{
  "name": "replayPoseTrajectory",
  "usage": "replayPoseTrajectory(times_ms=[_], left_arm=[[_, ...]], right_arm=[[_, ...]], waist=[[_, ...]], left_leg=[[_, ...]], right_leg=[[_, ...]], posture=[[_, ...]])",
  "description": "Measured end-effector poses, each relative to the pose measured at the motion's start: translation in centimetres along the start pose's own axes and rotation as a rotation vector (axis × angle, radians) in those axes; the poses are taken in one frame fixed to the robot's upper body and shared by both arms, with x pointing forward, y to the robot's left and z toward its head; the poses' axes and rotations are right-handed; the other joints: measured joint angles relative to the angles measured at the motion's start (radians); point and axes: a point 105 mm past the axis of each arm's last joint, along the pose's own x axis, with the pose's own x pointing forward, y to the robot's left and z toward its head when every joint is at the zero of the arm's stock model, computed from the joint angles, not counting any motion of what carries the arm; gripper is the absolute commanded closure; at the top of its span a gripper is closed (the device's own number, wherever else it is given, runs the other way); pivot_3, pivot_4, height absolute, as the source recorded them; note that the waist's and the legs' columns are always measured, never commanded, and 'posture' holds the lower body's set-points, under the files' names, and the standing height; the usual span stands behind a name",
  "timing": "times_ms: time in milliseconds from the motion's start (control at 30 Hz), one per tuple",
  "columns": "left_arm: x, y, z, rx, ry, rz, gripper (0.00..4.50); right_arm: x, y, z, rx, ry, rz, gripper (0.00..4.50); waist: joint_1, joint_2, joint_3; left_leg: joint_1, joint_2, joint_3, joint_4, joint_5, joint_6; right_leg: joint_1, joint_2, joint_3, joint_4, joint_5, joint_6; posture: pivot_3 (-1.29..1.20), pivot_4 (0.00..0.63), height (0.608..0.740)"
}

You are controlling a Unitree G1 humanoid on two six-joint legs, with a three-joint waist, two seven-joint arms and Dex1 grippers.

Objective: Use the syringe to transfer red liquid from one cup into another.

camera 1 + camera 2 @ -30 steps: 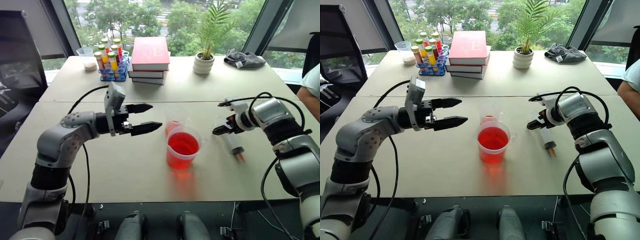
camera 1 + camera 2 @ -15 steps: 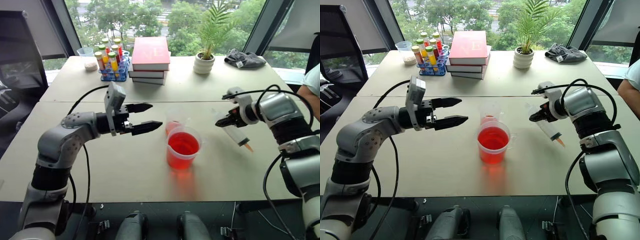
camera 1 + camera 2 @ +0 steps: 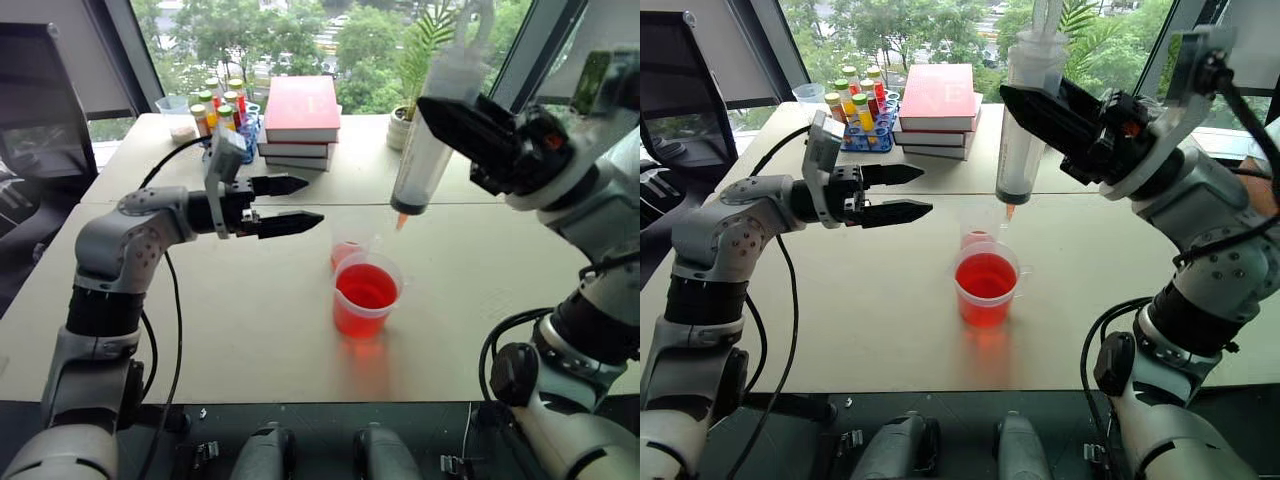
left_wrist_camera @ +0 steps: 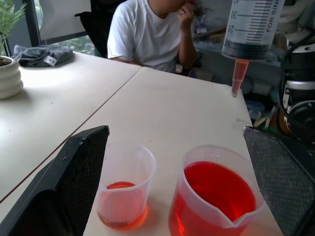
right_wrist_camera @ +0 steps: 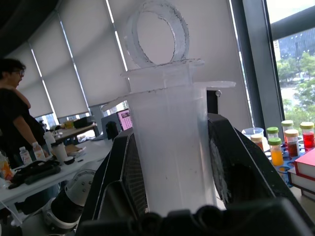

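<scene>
Upright syringe (image 3: 1025, 120) in right gripper (image 3: 1040, 115) above two cups, left gripper (image 3: 902, 192) open alongside.

Clear glossy plastic syringe (image 3: 1023, 120) and cups (image 4: 216, 194); matt tabletop (image 3: 250, 330)

The tabletop (image 3: 250, 340) is pale and has a seam running across it. Near the middle stands the big cup (image 3: 366, 297) full of red liquid (image 3: 366, 288). Just behind it stands the small cup (image 3: 347, 250) with a little red in the bottom. At the far edge sit a stack of books (image 3: 299, 120), a rack of little bottles (image 3: 226, 118), a clear tub (image 3: 176, 114), a potted plant (image 3: 1050, 112) and a grey cloth (image 4: 42, 55).
</scene>
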Motion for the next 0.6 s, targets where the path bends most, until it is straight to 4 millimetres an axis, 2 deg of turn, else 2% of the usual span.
replayPoseTrajectory(times_ms=[167,400,600], left_arm=[[0.6,-0.3,0.9,0.017,0.013,-0.071,0.0],[1.8,-1.1,2.0,0.038,-0.004,-0.159,0.0],[3.3,-1.9,2.1,0.03,-0.014,-0.224,0.0]], right_arm=[[-0.8,-0.3,-4.3,0.035,-0.022,-0.089,3.08],[-2.1,-0.1,-9.9,-0.002,0.016,-0.188,3.08],[-2.4,0.2,-11.6,-0.052,0.032,-0.21,3.08]], waist=[[-0.002,0.0,0.0],[-0.002,0.0,0.0],[-0.002,0.0,0.0]], left_leg=[[0.0,0.0,0.001,0.0,0.0,0.0],[0.0,0.0,0.001,0.001,0.0,0.0],[0.0,0.0,0.001,0.001,0.0,0.0]], right_leg=[[-0.001,0.004,0.0,0.001,0.0,0.0],[-0.001,0.005,0.001,0.002,-0.001,0.001],[-0.001,0.005,0.001,0.002,-0.001,0.001]], posture=[[0.0,0.15,0.74],[0.0,0.15,0.74],[0.0,0.15,0.74]])
